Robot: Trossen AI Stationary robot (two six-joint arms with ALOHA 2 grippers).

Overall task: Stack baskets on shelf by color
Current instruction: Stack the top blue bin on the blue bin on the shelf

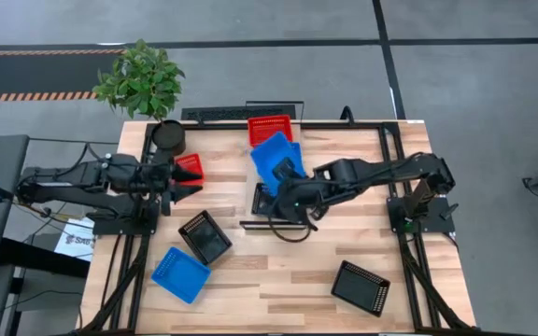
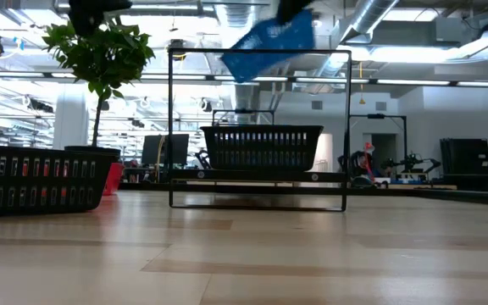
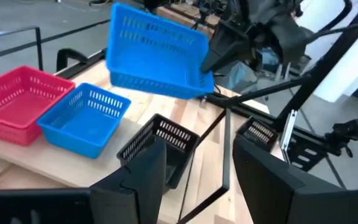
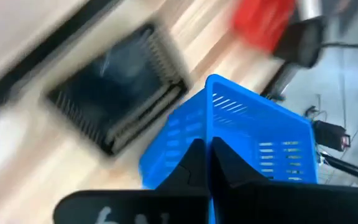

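My right gripper (image 1: pixel 286 177) is shut on a blue basket (image 1: pixel 273 157), which is held tilted in the air over the shelf (image 3: pixel 17 165). The shelf is a raised plank in a black frame (image 2: pixel 261 176). On it stand a red basket (image 3: pixel 17 99), a second blue basket (image 3: pixel 82 118) and a black basket (image 3: pixel 160 146), each on its base. My left gripper (image 1: pixel 188 183) is open and level near the table's left side, high above another red basket (image 1: pixel 191 165). It does not touch that basket. My right gripper holds the lifted blue basket by the rim of one wall (image 4: pixel 211 124), pinched between the two fingers (image 4: pixel 194 158). One finger stands on each side of that wall. The basket is clear of the shelf and tilted, above the black basket (image 4: pixel 117 112).
On the tabletop lie a black basket (image 1: pixel 204 236), a blue basket (image 1: pixel 180 273) and another black basket (image 1: pixel 361 287) toward the near edge. A round black plant pot (image 1: pixel 168 137) with a green plant (image 1: pixel 141 77) stands at the far left corner.
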